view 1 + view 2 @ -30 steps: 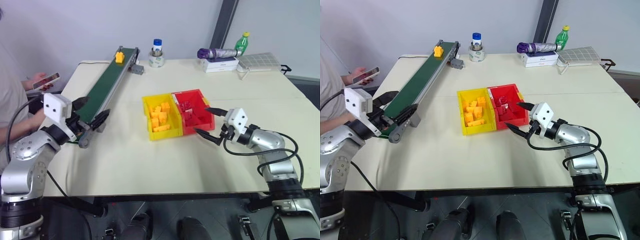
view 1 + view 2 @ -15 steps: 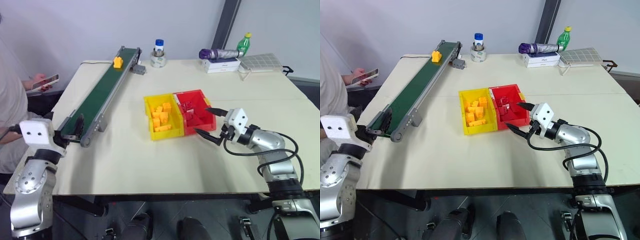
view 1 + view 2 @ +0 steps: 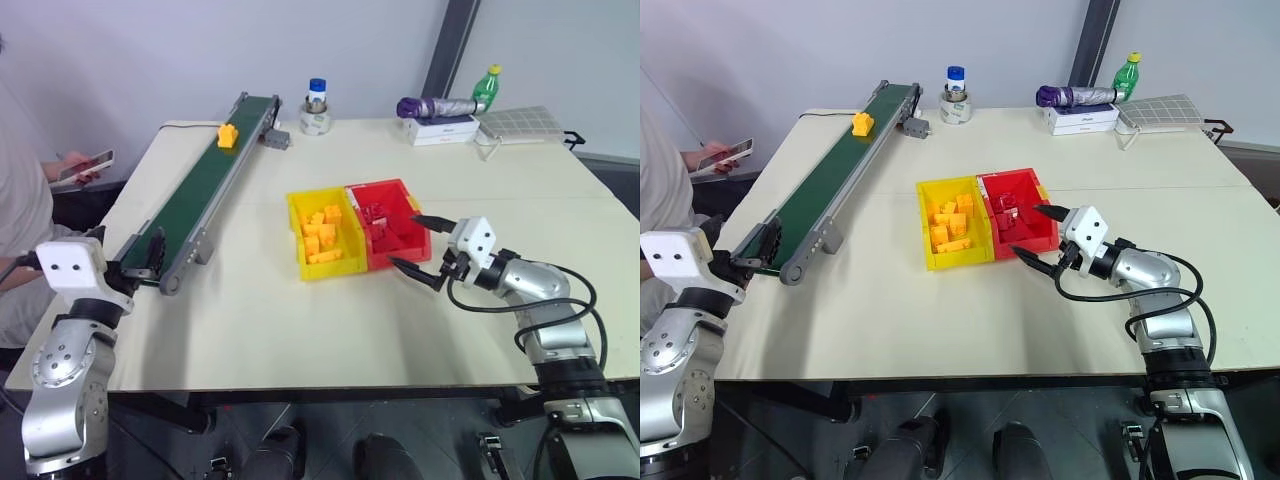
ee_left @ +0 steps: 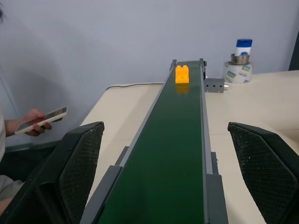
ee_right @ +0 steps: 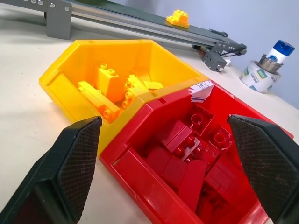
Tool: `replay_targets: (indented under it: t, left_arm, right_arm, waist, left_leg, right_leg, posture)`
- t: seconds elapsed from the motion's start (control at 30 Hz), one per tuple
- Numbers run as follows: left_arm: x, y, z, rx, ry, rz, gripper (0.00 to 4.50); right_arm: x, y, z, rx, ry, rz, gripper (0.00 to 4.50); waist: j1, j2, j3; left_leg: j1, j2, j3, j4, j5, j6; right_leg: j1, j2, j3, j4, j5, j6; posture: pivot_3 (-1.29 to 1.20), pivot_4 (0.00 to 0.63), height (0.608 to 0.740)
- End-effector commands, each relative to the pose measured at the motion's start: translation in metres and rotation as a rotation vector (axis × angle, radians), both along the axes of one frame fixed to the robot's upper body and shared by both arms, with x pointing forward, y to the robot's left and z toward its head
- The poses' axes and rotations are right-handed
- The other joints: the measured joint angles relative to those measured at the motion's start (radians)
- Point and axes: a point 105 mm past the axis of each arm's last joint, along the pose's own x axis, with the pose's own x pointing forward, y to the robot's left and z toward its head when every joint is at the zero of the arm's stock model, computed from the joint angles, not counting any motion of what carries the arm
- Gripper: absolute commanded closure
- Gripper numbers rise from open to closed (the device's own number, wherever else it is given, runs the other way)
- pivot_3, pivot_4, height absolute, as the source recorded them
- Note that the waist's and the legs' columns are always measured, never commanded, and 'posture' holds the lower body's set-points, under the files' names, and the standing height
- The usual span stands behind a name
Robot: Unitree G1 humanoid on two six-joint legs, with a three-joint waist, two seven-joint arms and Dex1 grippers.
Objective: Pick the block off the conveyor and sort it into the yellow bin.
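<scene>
- Table (image 3: 330, 320) first: I see a pale top carrying everything, and I place the rest against the conveyor (image 3: 205, 190).
- Conveyor runs long and narrow along the table's left part, dark green belt between grey rails, motor end at the far side.
- Yellow bin (image 3: 322, 237) stands to the right of the conveyor, well apart from it, with yellow pieces already inside; a red bin (image 3: 388, 226) touches its right wall and holds red pieces.
- My left gripper (image 4: 173, 177) sits at the conveyor's near end, jaws spread wide on either side of the belt, holding nothing.
- My right gripper (image 3: 418, 250) hovers far from the conveyor, just beside the red bin's right wall, fingers apart and empty.
- Person at the conveyor's left side holds a phone (image 3: 84, 164).
- Bottle (image 3: 485, 86), a folded umbrella (image 3: 432, 105) and a tape roll (image 3: 314, 120) lie beyond the conveyor's far end, towards the right.
- Block (image 3: 227, 135) rides on the belt near the conveyor's far end, well away from both grippers.
</scene>
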Motion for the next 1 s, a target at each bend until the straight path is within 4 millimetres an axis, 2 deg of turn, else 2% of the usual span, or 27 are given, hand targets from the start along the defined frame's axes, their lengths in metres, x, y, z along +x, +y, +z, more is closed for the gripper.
replay_targets:
  t: [0.03, 0.67, 1.0]
  left_arm:
    - [-0.0022, 0.0040, 0.0111, 0.015, -0.035, 0.016, 0.02]
    - [-0.0009, 0.0046, 0.0084, 0.014, -0.025, 0.014, 0.02]
    - [0.0060, 0.0011, 0.0088, 0.006, -0.008, -0.009, 0.02]
  right_arm:
    - [-0.0009, 0.0003, 0.0141, 0.010, -0.057, 0.005, 0.00]
    - [-0.0010, 0.0017, 0.0137, 0.008, -0.056, 0.011, 0.00]
    - [-0.0016, 0.0023, 0.0136, 0.013, -0.056, 0.010, 0.00]
  waist:
    - [0.000, 0.000, 0.000]
    - [0.000, 0.000, 0.000]
    - [0.000, 0.000, 0.000]
  left_leg:
    - [0.000, 0.000, 0.000, 0.000, 0.000, 0.000]
    - [0.000, 0.000, 0.000, 0.000, 0.000, 0.000]
    - [0.000, 0.000, 0.000, 0.000, 0.000, 0.000]
  right_leg:
    - [0.000, 0.000, 0.000, 0.000, 0.000, 0.000]
    - [0.000, 0.000, 0.000, 0.000, 0.000, 0.000]
    - [0.000, 0.000, 0.000, 0.000, 0.000, 0.000]
  posture:
    - [0.00, 0.150, 0.740]
    - [0.00, 0.150, 0.740]
    - [0.00, 0.150, 0.740]
